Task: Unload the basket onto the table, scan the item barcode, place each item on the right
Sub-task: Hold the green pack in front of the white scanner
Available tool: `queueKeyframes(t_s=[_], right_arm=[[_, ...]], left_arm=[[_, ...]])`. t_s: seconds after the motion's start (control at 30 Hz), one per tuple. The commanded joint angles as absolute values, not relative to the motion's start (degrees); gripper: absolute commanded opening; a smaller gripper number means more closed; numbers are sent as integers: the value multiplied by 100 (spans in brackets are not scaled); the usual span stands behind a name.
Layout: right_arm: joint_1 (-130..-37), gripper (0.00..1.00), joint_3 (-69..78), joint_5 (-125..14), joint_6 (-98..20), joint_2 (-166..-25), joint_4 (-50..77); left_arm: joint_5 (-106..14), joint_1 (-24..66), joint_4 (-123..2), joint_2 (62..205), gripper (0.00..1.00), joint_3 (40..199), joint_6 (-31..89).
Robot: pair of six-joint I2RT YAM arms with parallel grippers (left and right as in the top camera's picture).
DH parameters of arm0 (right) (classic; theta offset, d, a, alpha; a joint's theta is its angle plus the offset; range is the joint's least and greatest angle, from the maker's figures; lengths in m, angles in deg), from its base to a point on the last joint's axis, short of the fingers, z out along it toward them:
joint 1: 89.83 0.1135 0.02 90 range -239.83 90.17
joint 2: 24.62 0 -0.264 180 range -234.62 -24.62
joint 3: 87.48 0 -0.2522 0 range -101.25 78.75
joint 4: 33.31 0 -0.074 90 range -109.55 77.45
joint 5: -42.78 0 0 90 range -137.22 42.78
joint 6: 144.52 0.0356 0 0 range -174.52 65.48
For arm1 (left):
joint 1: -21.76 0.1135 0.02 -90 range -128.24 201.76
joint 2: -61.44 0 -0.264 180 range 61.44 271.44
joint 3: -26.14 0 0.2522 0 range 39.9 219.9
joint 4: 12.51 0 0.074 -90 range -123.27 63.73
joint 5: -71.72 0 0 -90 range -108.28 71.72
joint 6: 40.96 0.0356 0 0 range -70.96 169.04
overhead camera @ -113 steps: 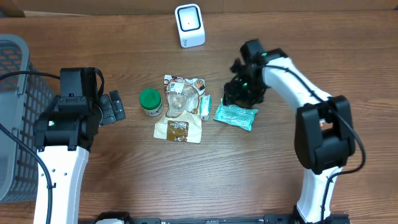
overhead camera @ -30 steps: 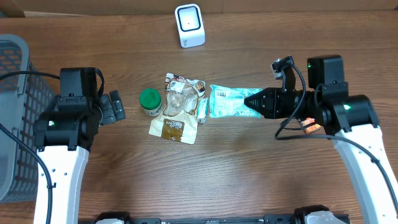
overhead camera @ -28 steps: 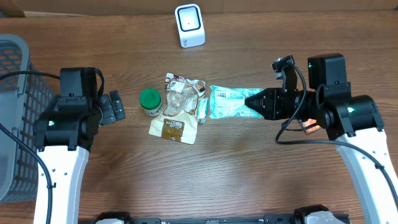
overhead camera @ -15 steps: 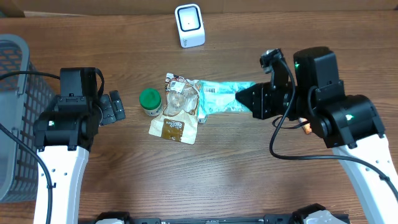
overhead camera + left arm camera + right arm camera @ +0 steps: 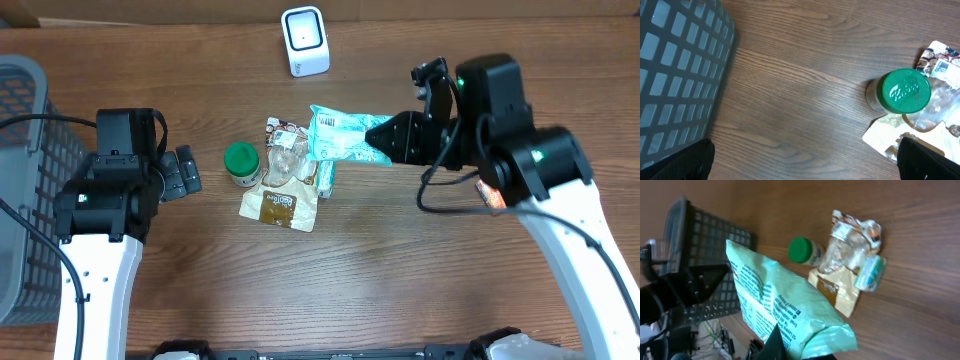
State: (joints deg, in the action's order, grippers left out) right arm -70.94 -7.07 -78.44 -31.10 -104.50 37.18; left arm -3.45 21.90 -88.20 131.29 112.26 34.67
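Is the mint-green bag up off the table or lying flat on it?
Lifted. The right gripper, jaws shut on one end, holds the mint-green plastic bag; the wrist view shows the table below it.

The scanner stood at the far edge of the worktop, near its middle. The basket sat at the left edge. The left end effector lay between the basket and the jar. Just right of the jar lay a heap of pouches, with a small packet against its right side. The bag hung over the heap's far right corner, its right end in the right end effector.
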Motion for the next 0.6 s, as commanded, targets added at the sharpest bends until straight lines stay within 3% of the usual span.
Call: queueKeyframes(t_s=[0.0,0.27,0.57], right_arm=[[-7019,4,-2027,-7287,-3364,-11023,4295],[-6429,4,-5028,-4692,-3849,-13044,5407],[-5861,4,-5203,-1344,-5307,-14529,2811]], left_arm=[[-286,2212,-8814,13146,100,11237,3577],[-286,2212,-8816,13146,99,11237,3577],[-286,2212,-8816,13146,99,11237,3577]])
